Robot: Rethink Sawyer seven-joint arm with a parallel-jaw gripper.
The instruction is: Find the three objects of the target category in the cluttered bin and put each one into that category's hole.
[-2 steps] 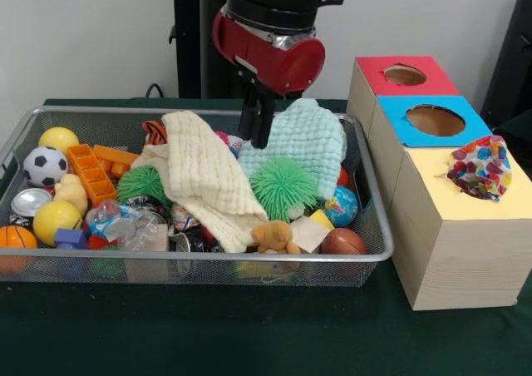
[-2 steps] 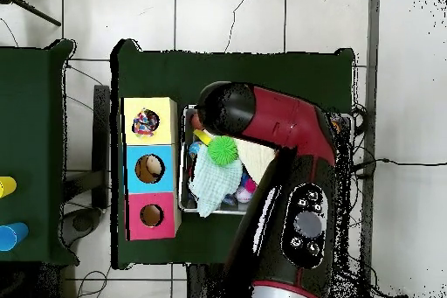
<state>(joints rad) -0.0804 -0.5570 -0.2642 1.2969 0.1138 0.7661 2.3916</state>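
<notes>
A wire bin (image 1: 208,258) holds a cream cloth (image 1: 206,176) draped over the middle and a mint-green cloth (image 1: 307,143) at the back right, also seen from above (image 2: 212,183). My gripper (image 1: 256,126) hangs over the bin between these two cloths, just above the mint one's left edge, with nothing visibly in it. A multicoloured patchwork cloth (image 1: 480,168) sits bunched in the hole of the yellow-topped box (image 1: 440,193). In the overhead view the arm hides the gripper and most of the bin.
Right of the bin stand the red-topped box (image 1: 374,68) and the blue-topped box (image 1: 399,114), each with an open hole. The bin also holds green spiky balls (image 1: 284,187), a soccer ball (image 1: 44,165), yellow balls, orange blocks (image 1: 90,172), cans, a teddy (image 1: 274,237).
</notes>
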